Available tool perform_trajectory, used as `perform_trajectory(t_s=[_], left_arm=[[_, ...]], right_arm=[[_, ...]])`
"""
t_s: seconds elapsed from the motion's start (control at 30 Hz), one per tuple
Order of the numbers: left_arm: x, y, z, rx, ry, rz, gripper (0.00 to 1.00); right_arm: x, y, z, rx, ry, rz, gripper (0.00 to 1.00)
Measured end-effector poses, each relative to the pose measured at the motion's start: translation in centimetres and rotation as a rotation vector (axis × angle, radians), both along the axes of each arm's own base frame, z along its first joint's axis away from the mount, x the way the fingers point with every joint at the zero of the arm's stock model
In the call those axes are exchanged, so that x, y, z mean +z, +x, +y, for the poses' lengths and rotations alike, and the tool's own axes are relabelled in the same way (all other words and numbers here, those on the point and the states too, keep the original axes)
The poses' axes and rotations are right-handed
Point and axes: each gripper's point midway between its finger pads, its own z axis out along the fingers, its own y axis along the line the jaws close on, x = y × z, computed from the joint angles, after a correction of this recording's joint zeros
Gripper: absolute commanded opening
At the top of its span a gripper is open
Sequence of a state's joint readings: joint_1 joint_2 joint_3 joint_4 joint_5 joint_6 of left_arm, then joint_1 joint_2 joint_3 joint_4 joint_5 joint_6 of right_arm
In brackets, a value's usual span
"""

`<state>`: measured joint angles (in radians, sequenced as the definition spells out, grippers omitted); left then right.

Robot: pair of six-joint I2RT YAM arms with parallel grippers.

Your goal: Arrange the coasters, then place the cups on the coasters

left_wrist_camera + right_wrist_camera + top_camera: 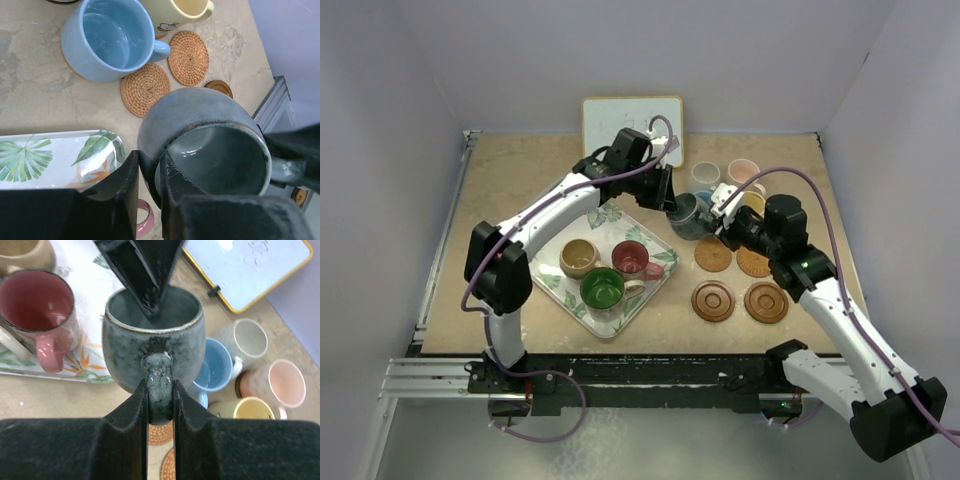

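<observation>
So, both arms have hold of the same thing here: the dark grey-blue cup (150, 340). It's right of the middle of the table (520, 180), just off the far right corner of the leafy tray (652, 280). It looks a bit clear of the surface, though that's hard to call. The left arm goes up from its base and bends at the elbow by the tray's left side. The forearm then runs far and right over the tray, with the wrist tipped down, so the left gripper (150, 167) meets the cup from the left. Its fingers (125, 190) are pinched on the cup's rim, one outside the wall and one down inside. The right arm reaches far and left from the near right corner of the table. The right gripper (160, 392) is clamped on the cup's handle (160, 375), a finger on each side. Just right of the held cup, the light blue cup (217, 367), yellow cup (247, 407), off-white cup (250, 337) and pink cup (286, 382) are bunched together. Nearer than those, two light coasters (713, 254) (753, 262) and two dark coasters (712, 300) (766, 302) lie bare in a loose square. The tan cup (580, 257), red cup (630, 258) and green cup (602, 289) stand on the tray.
</observation>
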<state>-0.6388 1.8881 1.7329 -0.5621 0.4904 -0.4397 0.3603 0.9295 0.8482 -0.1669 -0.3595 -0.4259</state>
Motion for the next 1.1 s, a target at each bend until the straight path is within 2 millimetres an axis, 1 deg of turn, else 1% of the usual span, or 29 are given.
perform_trajectory(t_s=[0.13, 0.17, 0.23, 0.33, 0.4, 0.5, 0.67, 0.73, 0.8, 0.9, 1.0, 1.1], left_arm=[[-0.7, 0.2, -0.2, 0.006, 0.018, 0.007, 0.03], [-0.9, 0.2, -0.2, 0.004, 0.026, 0.003, 0.03], [-0.9, 0.3, -0.1, 0.002, 0.043, -0.011, 0.03], [-0.4, 0.8, 0.3, 0.001, 0.069, -0.052, 0.03], [0.1, 1.4, 0.4, -0.007, 0.087, -0.106, 0.03], [0.7, 2.4, 1.0, -0.005, 0.118, -0.179, 0.03], [0.8, 3.8, 2.0, 0.024, 0.192, -0.259, 0.03], [1.0, 4.1, 2.3, 0.035, 0.222, -0.289, 0.03], [1.1, 4.3, 2.3, 0.042, 0.249, -0.322, 0.03], [1.2, 4.1, 1.8, 0.042, 0.286, -0.367, 0.03], [1.2, 3.5, 1.1, 0.031, 0.313, -0.396, 0.03], [1.2, 3.0, 0.5, 0.025, 0.322, -0.409, 0.03]], right_arm=[[0.6, -0.1, 1.0, 0.042, 0.021, -0.025, 0.00], [0.6, -0.1, 1.1, 0.045, 0.024, -0.022, 0.05], [0.5, 0.0, 1.2, 0.045, 0.026, -0.015, 0.19], [0.4, -0.1, 1.4, 0.053, 0.036, -0.007, 0.36], [0.4, -0.2, 1.4, 0.046, 0.052, 0.017, 0.45], [0.7, -0.1, 0.8, -0.002, 0.059, 0.047, 0.53], [3.0, 0.2, 0.2, -0.075, 0.106, 0.064, 0.58], [4.3, 0.5, 0.3, -0.096, 0.135, 0.067, 0.59], [5.3, 1.0, 0.3, -0.124, 0.163, 0.072, 0.59], [6.3, 2.2, 0.3, -0.173, 0.196, 0.098, 0.59], [6.3, 3.6, 0.7, -0.217, 0.226, 0.141, 0.59], [5.3, 4.5, 0.8, -0.262, 0.248, 0.196, 0.58]])
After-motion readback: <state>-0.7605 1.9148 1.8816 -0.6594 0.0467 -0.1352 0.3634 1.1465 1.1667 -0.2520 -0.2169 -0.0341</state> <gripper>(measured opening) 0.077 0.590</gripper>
